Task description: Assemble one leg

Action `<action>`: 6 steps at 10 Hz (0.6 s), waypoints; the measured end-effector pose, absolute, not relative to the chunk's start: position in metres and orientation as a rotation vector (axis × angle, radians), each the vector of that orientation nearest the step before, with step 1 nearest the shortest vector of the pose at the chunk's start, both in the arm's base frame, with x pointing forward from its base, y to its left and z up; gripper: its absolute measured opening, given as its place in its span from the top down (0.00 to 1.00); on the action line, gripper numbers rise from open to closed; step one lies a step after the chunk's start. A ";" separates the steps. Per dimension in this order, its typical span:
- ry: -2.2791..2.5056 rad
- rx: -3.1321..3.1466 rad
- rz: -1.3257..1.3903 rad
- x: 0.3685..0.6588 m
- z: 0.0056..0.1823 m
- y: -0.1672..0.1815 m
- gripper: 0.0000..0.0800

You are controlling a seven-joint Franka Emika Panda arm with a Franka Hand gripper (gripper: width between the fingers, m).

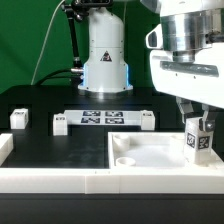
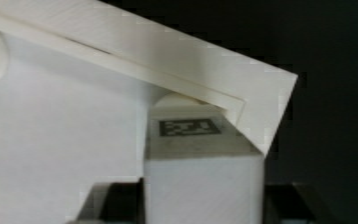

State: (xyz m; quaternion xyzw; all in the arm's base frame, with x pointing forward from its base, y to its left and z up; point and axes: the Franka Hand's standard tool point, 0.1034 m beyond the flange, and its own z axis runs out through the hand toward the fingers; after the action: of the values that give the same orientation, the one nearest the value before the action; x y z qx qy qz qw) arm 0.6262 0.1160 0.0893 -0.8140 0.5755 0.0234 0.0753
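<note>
**Inspector:** Item one, the leg (image 1: 197, 141). Where is it?

**Assessor:** At about four o'clock in the exterior view. It stands upright with its tag facing the camera, directly below the gripper (image 1: 197, 125). It is over the far right part of the white tray-like piece (image 1: 150, 170). The pictures do not show whether its lower end touches that piece.

**Inspector:** State of the tool?

**Assessor:** The fingers are drawn in narrow on the leg's upper part. In the wrist view the post fills the gap between the two dark fingertips, so it reads as gripped on two opposite flat faces.

**Inspector:** Handling properties?

**Assessor:** By appearance it is a short post of hard moulded plastic. It is judged light and stiff, and unlikely to bend under the grip. Its faces look smooth, so the risk is slipping or twisting in the pads, not breakage. The sound place to hold it is across flat opposing faces in the upper half. That leaves the lower end free to enter a socket.

**Inspector:** Surroundings?

**Assessor:** A round socket (image 1: 123, 158) shows in the tray-like piece at roughly six o'clock, well apart from the held leg. The wrist view shows a corner edge of the piece just beside the leg, and part of a round socket rim can be made out there. Beyond the piece, the marker board (image 1: 103, 119) lies flat near the centre. The spare legs (image 1: 60, 123) rest beside it and out toward nine o'clock. The robot base (image 1: 103, 55) stands at twelve.
</note>
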 end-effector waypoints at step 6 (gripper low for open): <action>1.079 -2.788 0.062 0.621 0.086 0.121 0.20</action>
State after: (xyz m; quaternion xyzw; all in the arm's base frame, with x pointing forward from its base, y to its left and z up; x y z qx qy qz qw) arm 0.6207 0.1214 0.0861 -0.9298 0.3597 0.0207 0.0756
